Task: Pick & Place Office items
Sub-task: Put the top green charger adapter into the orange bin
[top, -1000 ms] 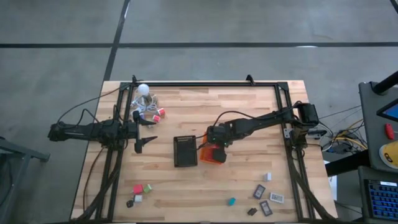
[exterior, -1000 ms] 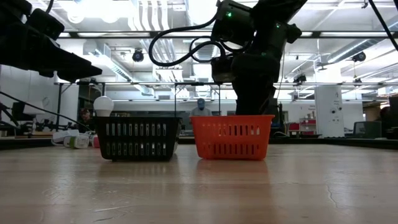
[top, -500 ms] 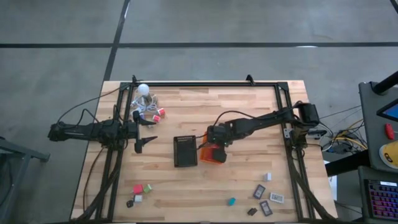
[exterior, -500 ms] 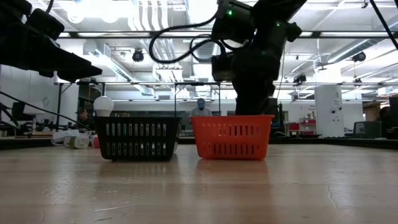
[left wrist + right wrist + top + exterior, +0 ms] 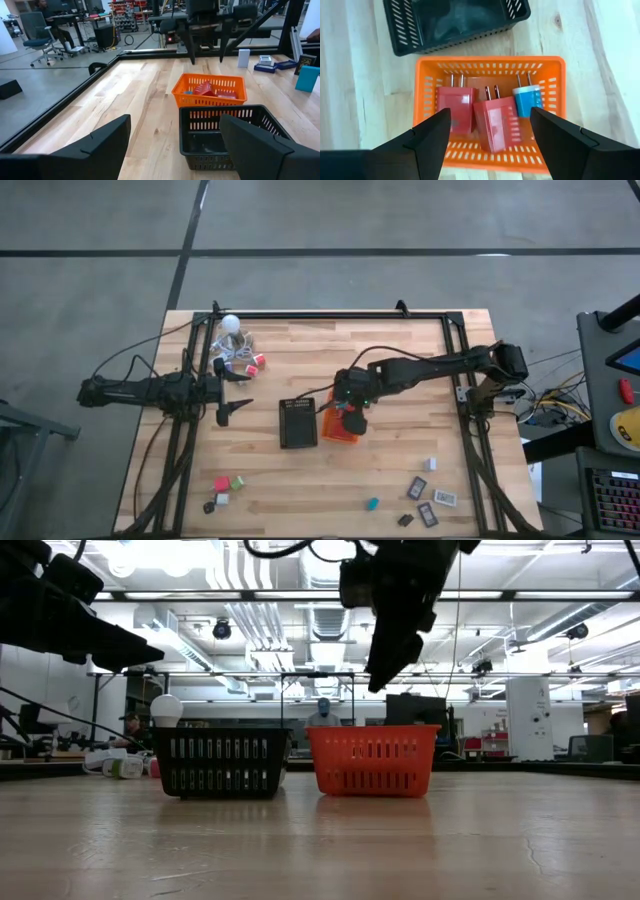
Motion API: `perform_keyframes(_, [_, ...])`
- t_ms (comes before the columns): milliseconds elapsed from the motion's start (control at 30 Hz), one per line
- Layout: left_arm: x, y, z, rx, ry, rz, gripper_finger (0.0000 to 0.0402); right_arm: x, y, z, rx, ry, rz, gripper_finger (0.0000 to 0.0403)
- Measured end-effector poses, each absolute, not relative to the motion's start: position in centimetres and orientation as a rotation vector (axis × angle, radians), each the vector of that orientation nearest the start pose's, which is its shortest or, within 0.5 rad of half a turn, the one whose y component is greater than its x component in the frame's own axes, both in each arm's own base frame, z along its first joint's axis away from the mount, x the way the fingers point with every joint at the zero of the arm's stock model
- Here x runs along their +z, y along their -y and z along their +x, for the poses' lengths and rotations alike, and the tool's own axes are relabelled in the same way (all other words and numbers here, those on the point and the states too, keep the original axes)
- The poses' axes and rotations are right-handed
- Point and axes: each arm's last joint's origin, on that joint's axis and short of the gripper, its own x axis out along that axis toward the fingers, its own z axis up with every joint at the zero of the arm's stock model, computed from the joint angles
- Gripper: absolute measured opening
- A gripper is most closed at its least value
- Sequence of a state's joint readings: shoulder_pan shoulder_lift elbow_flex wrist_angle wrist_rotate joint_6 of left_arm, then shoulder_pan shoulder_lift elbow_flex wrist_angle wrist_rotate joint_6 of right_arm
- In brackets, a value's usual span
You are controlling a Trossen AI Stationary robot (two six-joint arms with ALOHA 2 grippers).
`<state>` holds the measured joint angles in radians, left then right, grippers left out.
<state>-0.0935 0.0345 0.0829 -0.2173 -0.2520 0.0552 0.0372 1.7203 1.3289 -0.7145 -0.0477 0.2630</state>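
My right fingers (image 5: 490, 137) stand spread with nothing between them, directly above the orange slotted plastic basket (image 5: 490, 65). I judge this a position just after a drop, since the items below lie loose on the basket floor. Inside the orange basket I count three plug-style office items: two red two-pronged blocks (image 5: 456, 107) side by side and one blue-and-white two-pronged block (image 5: 526, 100) next to them, all lying flat with prongs pointing toward the black slotted plastic basket (image 5: 455, 22). That black basket sits just beside the orange one and appears to hold nothing.

My left fingers (image 5: 175, 145) are also spread and unloaded, held well apart from the orange basket on the black basket's far side, waiting.

The remaining office items rest on the wooden surface (image 5: 400, 350), well apart from the orange basket: one cluster of about four small pieces (image 5: 224, 490) and a second scatter of about six, including a teal block (image 5: 372, 504) and flat dark rectangles (image 5: 417, 488). A white ball with coiled cable (image 5: 231, 324) lies near my left arm.
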Motion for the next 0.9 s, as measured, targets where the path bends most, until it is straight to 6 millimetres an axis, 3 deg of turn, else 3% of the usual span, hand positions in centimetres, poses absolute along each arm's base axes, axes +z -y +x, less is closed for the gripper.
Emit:
perform_keyframes(233, [16.8, 0.1, 9.3, 0.154, -0.170, 0.084, 0.0310, 26.5, -1.4, 34.1, -0.036, -1.071, 0.195, 0.0263])
perform_keyframes(467, [16.8, 0.1, 9.3, 0.153, -0.170, 0.084, 0.0310, 29.1, -2.2, 32.0, -0.132, -0.981, 0.186, 0.0259])
perform_keyframes(700, [16.8, 0.1, 9.3, 0.154, -0.171, 0.084, 0.0310, 29.7, -4.5, 30.4, -0.134, -0.966, 0.118, 0.0258])
perform_keyframes(900, [16.8, 0.1, 9.3, 0.154, -0.171, 0.084, 0.0310, 29.6, -6.0, 30.5, -0.167, -0.932, 0.041, 0.0262])
